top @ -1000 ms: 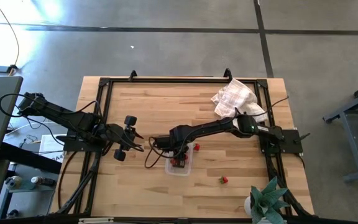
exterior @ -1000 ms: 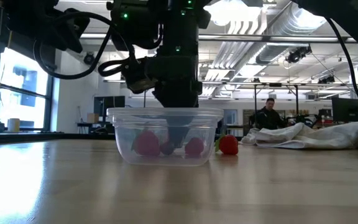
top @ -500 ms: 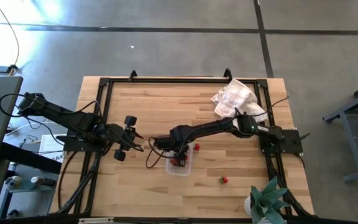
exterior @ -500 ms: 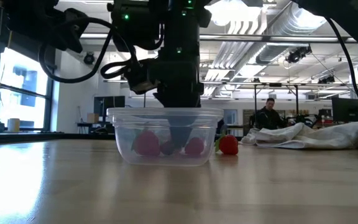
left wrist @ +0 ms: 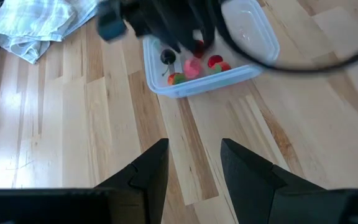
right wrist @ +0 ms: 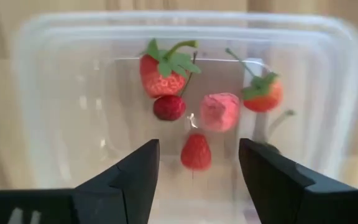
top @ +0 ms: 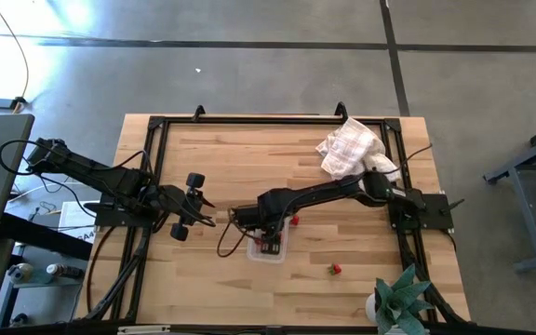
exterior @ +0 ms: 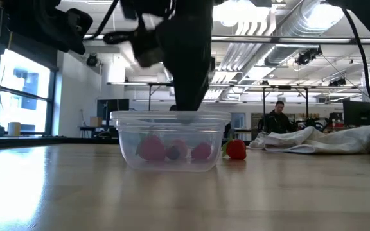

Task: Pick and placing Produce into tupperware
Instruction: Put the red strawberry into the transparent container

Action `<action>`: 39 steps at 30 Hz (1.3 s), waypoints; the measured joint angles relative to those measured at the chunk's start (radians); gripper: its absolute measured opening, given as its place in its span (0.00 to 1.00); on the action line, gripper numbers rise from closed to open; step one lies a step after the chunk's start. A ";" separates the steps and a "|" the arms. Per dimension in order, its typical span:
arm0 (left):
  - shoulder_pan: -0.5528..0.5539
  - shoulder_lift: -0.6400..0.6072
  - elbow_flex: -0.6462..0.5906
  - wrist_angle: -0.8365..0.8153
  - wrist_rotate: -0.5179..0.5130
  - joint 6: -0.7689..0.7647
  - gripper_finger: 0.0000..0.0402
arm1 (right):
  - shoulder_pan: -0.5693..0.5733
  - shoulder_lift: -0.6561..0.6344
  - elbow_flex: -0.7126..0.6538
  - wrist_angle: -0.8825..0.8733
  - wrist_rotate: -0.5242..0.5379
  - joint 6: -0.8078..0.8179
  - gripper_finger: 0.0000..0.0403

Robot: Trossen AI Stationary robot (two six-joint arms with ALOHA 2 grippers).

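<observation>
**Right jaws apart over the tupperware**

The right gripper (right wrist: 194, 165) hangs just above the tupperware (right wrist: 55, 81), jaws apart and empty. Directly below them lie 6 produce pieces (right wrist: 163, 74). The left gripper (left wrist: 194, 163) waits beside, jaws apart, empty.

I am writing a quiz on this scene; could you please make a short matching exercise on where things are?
Things:
1. right gripper
2. left gripper
3. white checked cloth
4. strawberry beside the plant

Places:
A. far right corner of the table
B. open, above the tupperware
C. loose on the near right of the table
D. open, left of the tupperware, holding nothing

Pairs: 1-B, 2-D, 3-A, 4-C
</observation>
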 joint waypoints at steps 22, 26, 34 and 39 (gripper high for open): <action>0.000 0.000 0.000 0.000 0.000 0.000 0.34 | 0.133 -0.285 -0.017 -0.387 0.255 0.155 0.52; 0.000 0.000 0.000 0.000 0.000 0.000 0.34 | 0.199 -0.283 -0.055 -0.384 0.245 0.195 0.52; 0.000 0.000 0.000 0.000 0.000 0.000 0.34 | 0.287 -0.341 -0.261 -0.331 0.207 0.326 0.52; 0.000 0.000 0.000 0.000 0.000 0.000 0.34 | 0.313 -0.476 -0.471 -0.159 0.180 0.426 0.52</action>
